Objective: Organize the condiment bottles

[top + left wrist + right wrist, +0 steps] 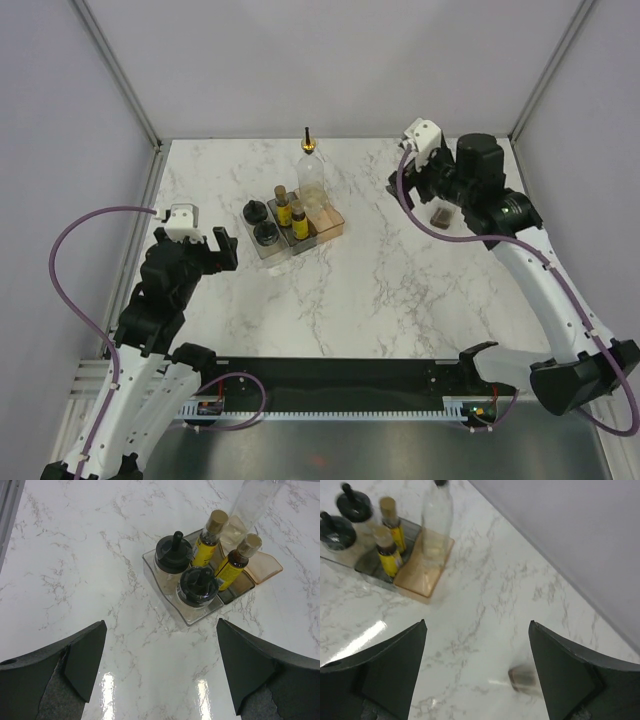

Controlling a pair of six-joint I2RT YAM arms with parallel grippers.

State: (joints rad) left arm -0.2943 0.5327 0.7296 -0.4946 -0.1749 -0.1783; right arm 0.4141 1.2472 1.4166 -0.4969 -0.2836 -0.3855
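Three bins stand side by side mid-table. The clear bin [262, 250] holds two black-lidded jars [252, 212] [266, 234]. The grey bin [283, 240] holds two yellow bottles with brown caps [282, 204] [299, 220]. The orange bin [336, 222] holds one tall clear bottle with a gold spout [311, 168]. A small, blurred brownish-clear object [440, 216] lies by my right gripper [424, 193], also in the right wrist view [522, 676]; I cannot tell if it is the second tall bottle. My left gripper [222, 248] is open and empty, left of the bins. My right gripper is open above the table.
Grey walls close in the table at the back and on both sides. The left wrist view shows the jars [173, 554], the yellow bottles [209, 542] and the orange bin [267, 567] ahead of the fingers [82, 660]. The right wrist view shows the bins at the upper left [422, 580].
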